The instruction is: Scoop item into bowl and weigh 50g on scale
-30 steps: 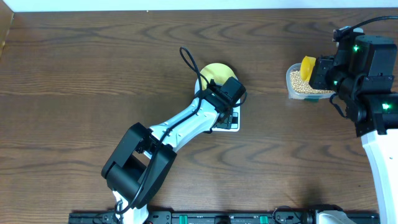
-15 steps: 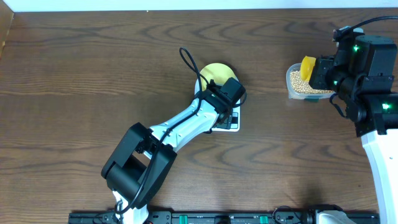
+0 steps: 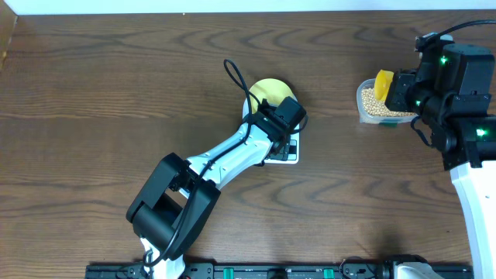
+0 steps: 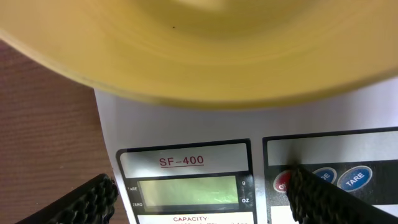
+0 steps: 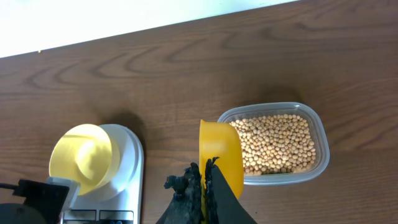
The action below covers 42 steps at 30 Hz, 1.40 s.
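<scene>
Nothing is shifting between the earlier overhead frames and this one: both arms are holding their positions.

The left pincer is standing released, jaws spread wide and grasping nothing, low over the front of the scale. One fingertip is overlapping the red button; contact cannot be confirmed. The display is showing no digits.

The bowl is sitting on the scale platform and is looking empty.

The right pincer is clenched on the handle of the yellow scoop, which is hanging high over the left side of the tub. No beans are showing in the scoop. The beans are lying in the tub, well apart from the bowl on the table.

Judgement: the pause probably means the scale is being switched on or zeroed, and scooping is waiting on that.
</scene>
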Available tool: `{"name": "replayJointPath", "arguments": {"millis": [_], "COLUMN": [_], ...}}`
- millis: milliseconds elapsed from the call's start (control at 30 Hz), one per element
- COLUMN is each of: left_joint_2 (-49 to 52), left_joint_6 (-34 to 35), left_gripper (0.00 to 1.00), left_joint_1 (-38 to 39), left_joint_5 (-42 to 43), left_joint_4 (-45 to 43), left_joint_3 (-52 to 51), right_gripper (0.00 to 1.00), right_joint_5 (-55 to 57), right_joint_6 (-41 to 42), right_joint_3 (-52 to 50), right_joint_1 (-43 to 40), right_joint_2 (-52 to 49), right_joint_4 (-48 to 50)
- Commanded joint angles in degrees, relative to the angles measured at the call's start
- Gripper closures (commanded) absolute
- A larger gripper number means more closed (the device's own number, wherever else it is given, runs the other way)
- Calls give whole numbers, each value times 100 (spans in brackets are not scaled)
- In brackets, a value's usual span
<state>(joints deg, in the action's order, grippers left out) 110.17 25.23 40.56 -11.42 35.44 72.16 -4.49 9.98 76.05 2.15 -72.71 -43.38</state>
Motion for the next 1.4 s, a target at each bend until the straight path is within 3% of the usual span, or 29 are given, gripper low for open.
{"name": "replayJointPath", "arguments": {"millis": [0, 1367], "left_joint_2": [109, -175], "left_joint_6": [-74, -70], "left_gripper": [10, 10], "left_joint_1": [-24, -24], "left_joint_5": [-243, -275], "left_joint_4": [0, 417], "left_joint_3": [-146, -131], "right_gripper": [99, 99], "right_joint_5": [-15, -13], "right_joint_6": [-66, -151], "right_joint_3": [109, 109], "right_joint_1": [94, 94], "right_joint_2": [-7, -7], "right_joint_4": [26, 26]}}
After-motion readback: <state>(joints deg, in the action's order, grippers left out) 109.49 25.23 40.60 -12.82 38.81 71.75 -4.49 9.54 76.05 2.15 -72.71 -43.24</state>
